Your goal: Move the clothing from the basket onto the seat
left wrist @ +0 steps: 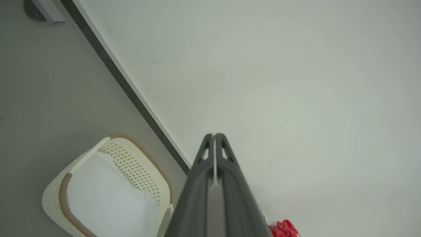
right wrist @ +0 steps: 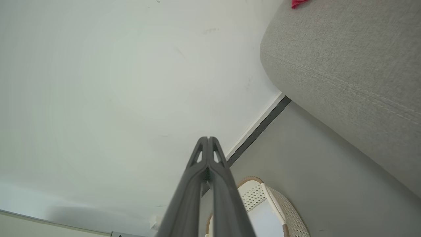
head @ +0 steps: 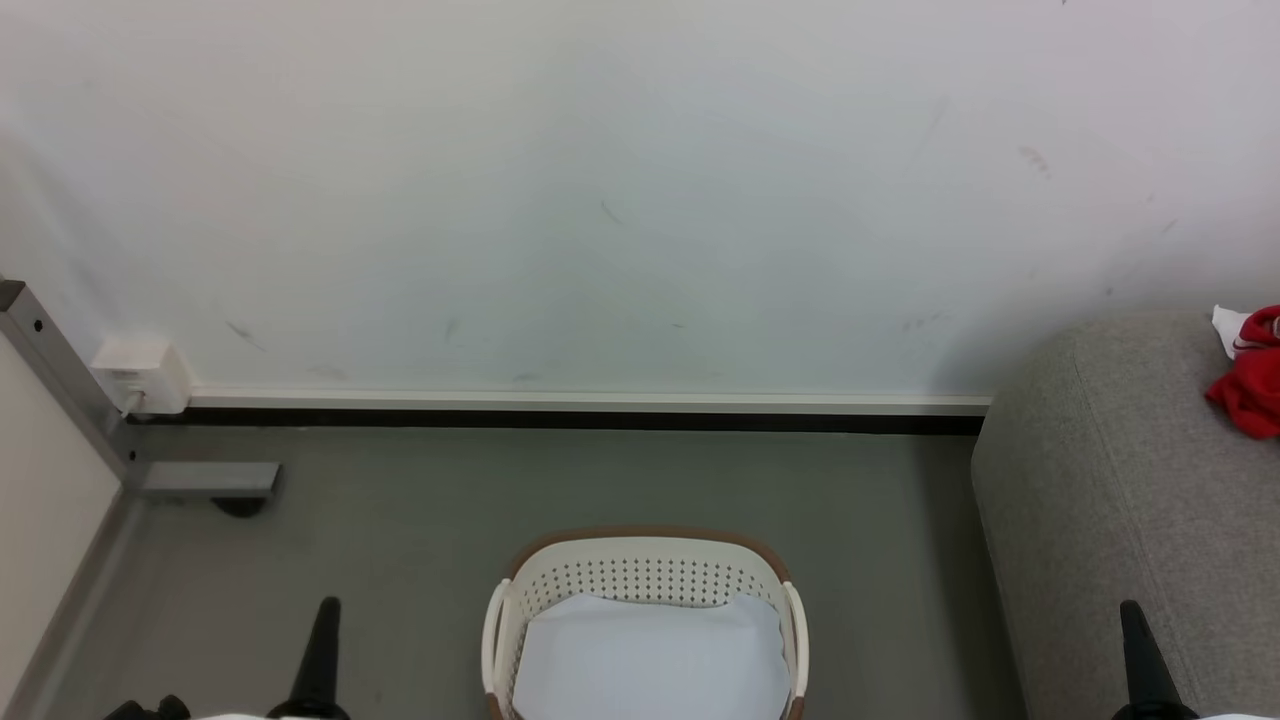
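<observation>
A bright red soft garment (head: 1250, 385) with white trim lies bunched in a crumpled heap on top of the large light grey sofa (head: 1100, 500). The sofa's woven upholstery is coarse-grained and its corner is broadly rounded. The heap sits at the head view's right edge, which cuts it off, so its long axis cannot be told. Its white trim shows at the end nearer the wall.

The heap is well apart from the oval white plastic basket (head: 640, 578), which stands on the smooth grey floor (head: 400, 520) between the two hands. The basket's walls are pierced with rows of small holes. A brown band caps its rim, and smooth white handles run along its two sides. A plain white cloth (head: 650, 660) lies spread inside it.

The left hand (head: 328, 606) has its two long, dark, tapered fingers pressed together, holding and touching nothing. It points toward the matt white wall (head: 640, 200). The right hand (head: 1130, 608), beside the sofa's rounded end, is likewise closed tight and empty.
</observation>
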You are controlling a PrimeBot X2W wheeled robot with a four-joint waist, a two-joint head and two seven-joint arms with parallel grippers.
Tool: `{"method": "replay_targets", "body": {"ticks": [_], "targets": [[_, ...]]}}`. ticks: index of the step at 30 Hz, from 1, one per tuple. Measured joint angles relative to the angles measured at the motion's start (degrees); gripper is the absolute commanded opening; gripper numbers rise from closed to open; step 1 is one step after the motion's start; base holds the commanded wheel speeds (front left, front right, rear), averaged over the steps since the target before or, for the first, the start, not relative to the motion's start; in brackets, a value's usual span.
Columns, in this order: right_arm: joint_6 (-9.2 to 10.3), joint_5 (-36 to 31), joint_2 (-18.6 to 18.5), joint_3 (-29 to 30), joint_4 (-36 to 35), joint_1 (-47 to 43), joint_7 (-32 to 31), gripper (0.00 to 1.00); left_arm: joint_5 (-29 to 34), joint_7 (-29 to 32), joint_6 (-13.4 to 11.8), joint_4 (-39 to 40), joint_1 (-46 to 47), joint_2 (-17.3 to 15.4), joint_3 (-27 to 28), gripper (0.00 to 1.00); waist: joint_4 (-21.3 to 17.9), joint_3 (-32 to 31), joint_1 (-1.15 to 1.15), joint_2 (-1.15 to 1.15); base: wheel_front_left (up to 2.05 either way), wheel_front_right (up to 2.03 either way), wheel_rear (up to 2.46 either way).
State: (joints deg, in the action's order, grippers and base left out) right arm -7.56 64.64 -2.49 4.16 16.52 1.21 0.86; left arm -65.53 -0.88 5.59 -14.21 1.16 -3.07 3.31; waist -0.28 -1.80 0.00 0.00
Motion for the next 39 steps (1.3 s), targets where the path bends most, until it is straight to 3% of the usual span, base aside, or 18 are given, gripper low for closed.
{"method": "replay_targets", "body": {"ticks": [39], "targets": [[0.01, 18.9, -0.1, 1.6, -1.7, 3.4, -5.1, 0.00, -18.4, 5.1, 1.2, 0.0, 3.3, 0.2, 2.2, 0.00, 0.2, 1.3, 0.00, 0.00, 0.00, 0.00, 0.00]]}}
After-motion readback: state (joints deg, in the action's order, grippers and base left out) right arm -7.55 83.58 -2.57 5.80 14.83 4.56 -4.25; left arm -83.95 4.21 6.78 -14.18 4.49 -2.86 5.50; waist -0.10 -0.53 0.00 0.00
